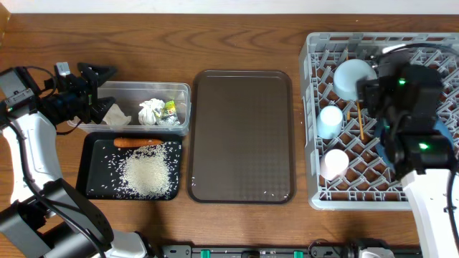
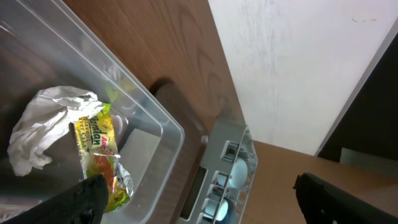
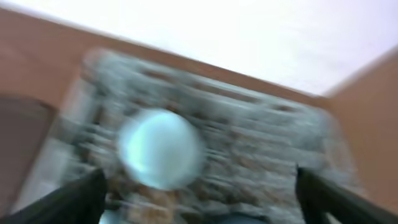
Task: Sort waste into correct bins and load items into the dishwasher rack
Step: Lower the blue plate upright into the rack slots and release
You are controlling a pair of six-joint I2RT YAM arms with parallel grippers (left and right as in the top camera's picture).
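Observation:
My left gripper (image 1: 100,89) (image 2: 205,205) hangs open and empty over the left end of the clear tub (image 1: 143,85) (image 2: 158,118). In the tub lie crumpled white paper wads (image 1: 150,111) (image 2: 43,121) and a green-yellow wrapper (image 1: 170,109) (image 2: 99,149). The black tray (image 1: 97,179) in front of it holds an orange carrot (image 1: 136,142) and loose rice (image 1: 147,172). At the right, the grey rack (image 1: 315,193) (image 3: 249,112) carries a white bowl (image 1: 353,77) (image 3: 160,148), a light blue cup (image 1: 330,120) and a white cup (image 1: 334,163). My right gripper (image 1: 371,89) (image 3: 202,205) is open above the rack, just short of the bowl, in a blurred view.
A large dark brown serving tray (image 1: 240,136) lies between the bins and the rack. Thin wooden chopsticks (image 1: 358,118) rest in the rack beside the cups. The right arm's body covers the rack's right half.

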